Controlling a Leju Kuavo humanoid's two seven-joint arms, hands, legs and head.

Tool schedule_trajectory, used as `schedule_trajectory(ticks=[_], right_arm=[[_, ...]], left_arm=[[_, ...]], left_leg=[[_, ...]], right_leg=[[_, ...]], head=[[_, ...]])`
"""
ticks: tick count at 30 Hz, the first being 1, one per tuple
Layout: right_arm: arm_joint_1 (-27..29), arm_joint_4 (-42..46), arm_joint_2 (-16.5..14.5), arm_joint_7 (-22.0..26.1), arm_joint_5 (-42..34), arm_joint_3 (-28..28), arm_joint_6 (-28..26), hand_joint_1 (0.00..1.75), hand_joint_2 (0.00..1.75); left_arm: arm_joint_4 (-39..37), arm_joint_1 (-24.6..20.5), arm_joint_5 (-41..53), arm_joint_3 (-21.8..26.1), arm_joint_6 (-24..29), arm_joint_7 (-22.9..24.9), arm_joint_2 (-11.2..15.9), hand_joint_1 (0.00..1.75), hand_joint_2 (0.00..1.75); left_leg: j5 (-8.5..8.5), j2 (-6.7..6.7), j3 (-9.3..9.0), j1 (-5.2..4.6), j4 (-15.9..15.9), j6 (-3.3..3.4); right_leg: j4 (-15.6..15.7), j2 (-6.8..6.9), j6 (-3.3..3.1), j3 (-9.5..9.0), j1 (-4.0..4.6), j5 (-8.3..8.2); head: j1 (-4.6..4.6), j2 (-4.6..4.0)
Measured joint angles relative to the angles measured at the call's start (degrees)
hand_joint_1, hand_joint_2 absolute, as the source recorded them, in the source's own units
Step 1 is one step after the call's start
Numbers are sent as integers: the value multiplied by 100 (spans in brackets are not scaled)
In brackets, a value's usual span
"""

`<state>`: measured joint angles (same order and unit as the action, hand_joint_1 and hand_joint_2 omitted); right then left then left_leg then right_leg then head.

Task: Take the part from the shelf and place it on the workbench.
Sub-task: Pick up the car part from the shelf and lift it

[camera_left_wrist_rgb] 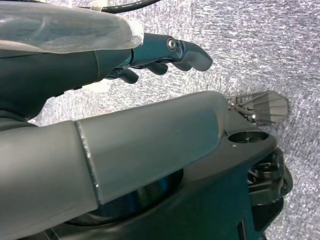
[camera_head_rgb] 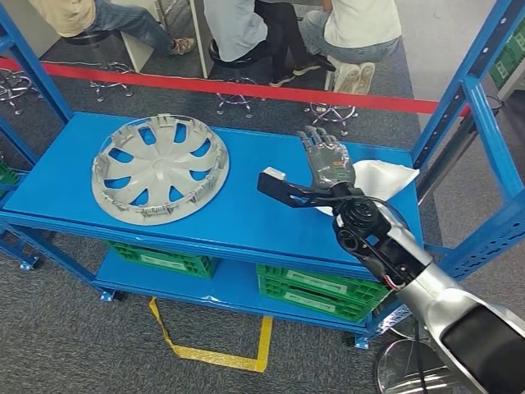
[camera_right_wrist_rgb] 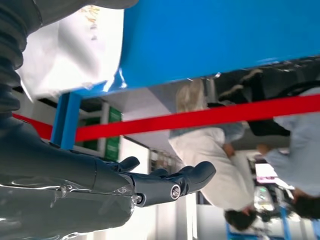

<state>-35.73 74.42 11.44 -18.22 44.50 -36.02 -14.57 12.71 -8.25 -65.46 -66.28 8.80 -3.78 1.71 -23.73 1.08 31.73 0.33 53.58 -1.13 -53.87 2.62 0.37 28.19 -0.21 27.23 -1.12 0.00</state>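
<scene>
While the right hand (camera_head_rgb: 326, 156) hovers over the right part of the blue shelf (camera_head_rgb: 248, 209), fingers spread and flat, holding nothing, the part, a silver wheel cover (camera_head_rgb: 160, 168), lies flat on the left half of the same shelf board, well apart from that hand. Right wrist view shows the same: fingers (camera_right_wrist_rgb: 181, 182) straight out, nothing between them & thumb.

A white bag (camera_head_rgb: 384, 179) lies just beyond/under the hand at the shelf's right end; not the task item, prob. leave it.

Left hand (camera_left_wrist_rgb: 166, 55) hangs by the robot's side over grey carpet, fingers loosely curled, nothing seen in it; can't tell for sure if fully closed.

Handling, as a judgement: the cover looks like thin moulded plastic, so light and fairly stiff but w/ some flex at the rim. Smooth painted face, likely slippery; wide and shallow, so awkward for one hand. Clips round the rim could snap if squeezed hard. Best hold prob. at the near rim edge, or fingers hooked through one of the spoke openings w/ thumb on the face. Lying flat, it needs an edge tipped up first, or a slide toward the shelf's near lip.

Green crates (camera_head_rgb: 312, 287) sit on the lower shelf.
</scene>
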Motion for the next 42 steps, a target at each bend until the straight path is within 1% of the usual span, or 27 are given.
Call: schedule_trajectory(ticks=[4, 8, 10, 13, 19, 27, 37, 42], right_arm=[[247, 692, 369, -152, -264, -110, 186, 0, 175], [595, 1339, 727, -381, -289, -215, 354, 0, 175], [714, 1569, 856, -425, -287, -263, 398, 0, 175], [817, 1781, 970, -452, -287, -309, 438, 0, 175], [906, 2026, 1095, -460, -288, -337, 451, 0, 175], [944, 2160, 1172, -457, -434, -346, 476, 0, 175], [935, 2161, 1237, -487, -366, -347, 605, 0, 175], [896, 2004, 1302, -537, -279, -345, 691, 0, 175]], left_arm=[[1, 23, -45, 40, 10, -44, 3, 0, 0], [0, 53, -39, 51, 7, -49, 4, 0, 0], [0, 52, -28, 53, 2, -49, 4, 0, 0], [1, 40, -21, 52, -5, -49, 4, 0, 0], [1, 28, -20, 53, -7, -49, 5, 0, 0], [1, 21, -5, 51, -23, -35, 4, 0, 0], [1, 7, 49, 51, -33, 4, 3, 0, 0], [1, -22, 84, 51, -42, 50, -9, 0, 0]], left_leg=[[-1, -1, 0, 0, 0, 0], [-1, -2, 1, 0, 0, 0], [-2, 0, 1, 0, 0, 0], [-2, 0, 0, 0, 0, 0], [-1, 0, 0, 0, 0, 0], [-1, 0, 0, 0, 0, 0], [-1, 0, 0, 0, 0, 0], [-1, -1, 1, 0, 0, 0]], right_leg=[[1, 1, 0, 0, 0, 0], [1, 2, 1, -1, 0, 1], [1, 0, 1, -1, 0, 1], [1, 0, 1, -1, 0, 1], [1, 0, 1, -2, 1, 0], [1, 0, 1, -2, 0, 1], [1, 0, 1, -2, 1, 0], [1, 1, 1, -3, 0, 0]], head=[[2, 0], [1, 0], [1, 0], [1, 0], [1, 1], [1, 0], [2, 0], [1, 0]])
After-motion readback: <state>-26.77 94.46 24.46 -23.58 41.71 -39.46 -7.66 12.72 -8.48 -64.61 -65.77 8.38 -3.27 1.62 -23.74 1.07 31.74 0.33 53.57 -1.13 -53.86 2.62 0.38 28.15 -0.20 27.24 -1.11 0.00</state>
